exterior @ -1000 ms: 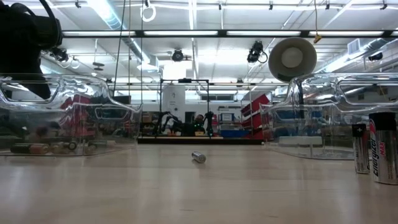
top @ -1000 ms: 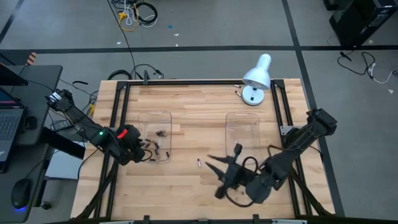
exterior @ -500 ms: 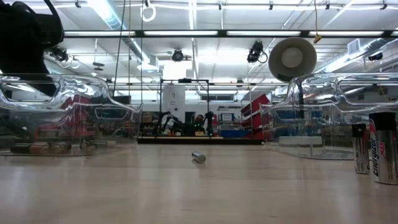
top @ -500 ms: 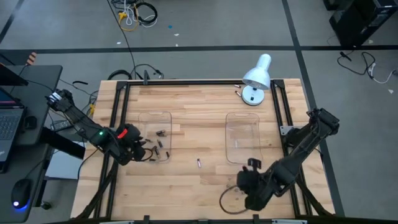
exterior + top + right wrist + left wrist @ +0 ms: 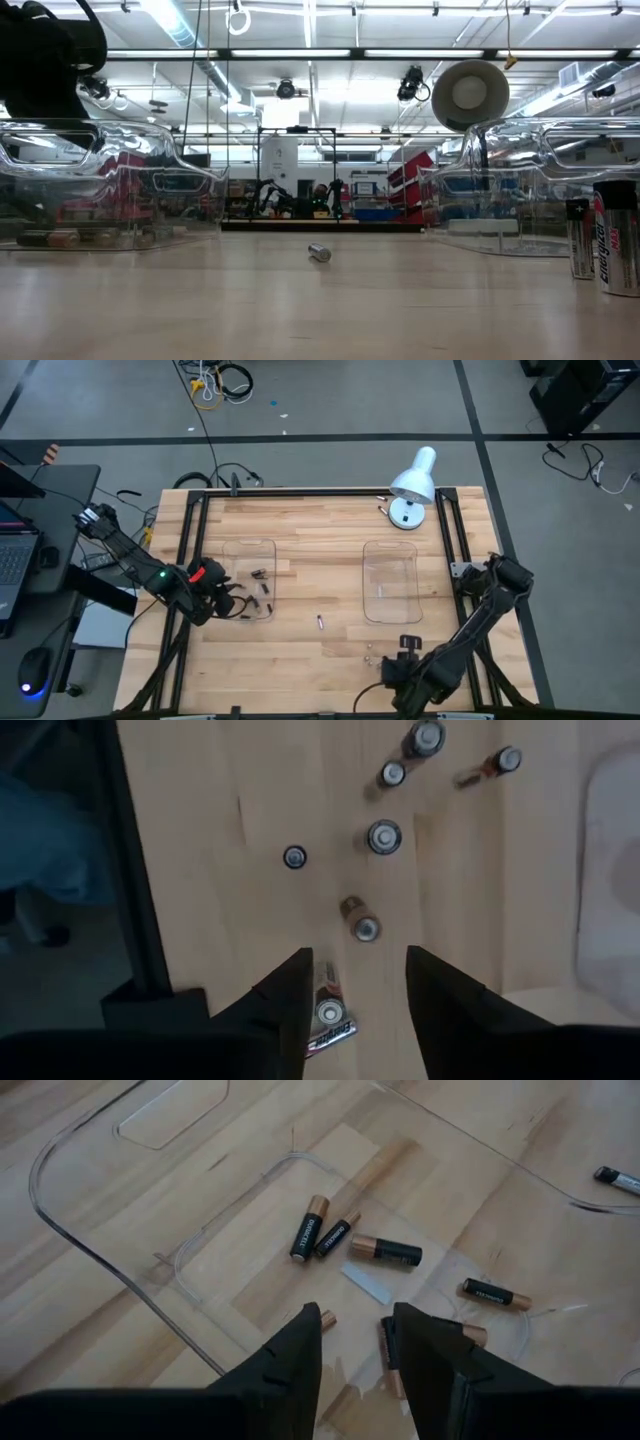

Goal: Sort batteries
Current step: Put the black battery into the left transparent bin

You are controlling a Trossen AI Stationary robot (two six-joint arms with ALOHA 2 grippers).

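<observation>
Wooden table (image 5: 300, 530): right end effector (image 5: 355, 985) open, empty, above upright batteries (image 5: 383, 836); left end effector (image 5: 355, 1330) part-open, empty, over tray (image 5: 60, 1210)

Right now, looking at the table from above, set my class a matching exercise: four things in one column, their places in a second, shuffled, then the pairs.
Things:
1. left tray
2. right tray
3. lamp
4. lone battery

Places:
A. far right corner of the table
B. lying on bare wood between the trays
C. holds several batteries
D. looks empty

Pairs: 1-C, 2-D, 3-A, 4-B
</observation>
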